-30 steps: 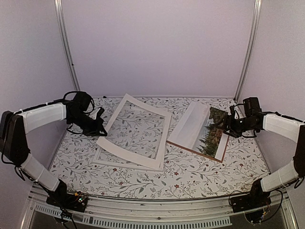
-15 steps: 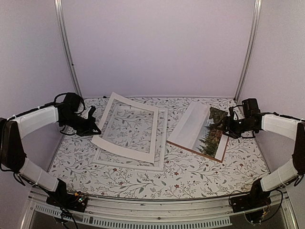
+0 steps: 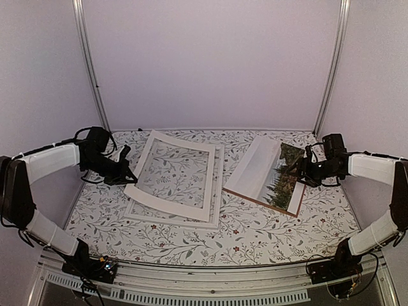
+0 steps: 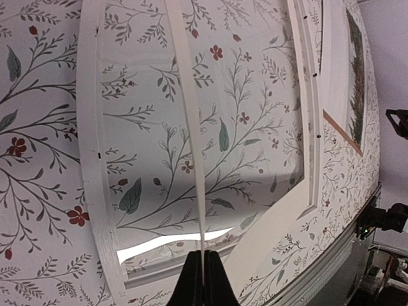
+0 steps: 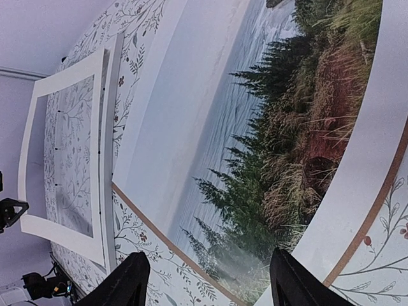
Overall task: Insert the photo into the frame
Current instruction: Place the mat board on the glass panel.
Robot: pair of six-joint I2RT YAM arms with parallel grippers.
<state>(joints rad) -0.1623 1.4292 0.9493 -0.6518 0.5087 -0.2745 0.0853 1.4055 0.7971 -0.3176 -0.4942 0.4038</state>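
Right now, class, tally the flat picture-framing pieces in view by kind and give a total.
white frame: 1
white mat: 1
photo: 1
brown backing panel: 1
Total: 4

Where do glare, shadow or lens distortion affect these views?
Left wrist: a bright glare streak and a grey shadow band inside the frame; its straight edges bow. Right wrist: the photo bows likewise. Top external: even light, sharp.
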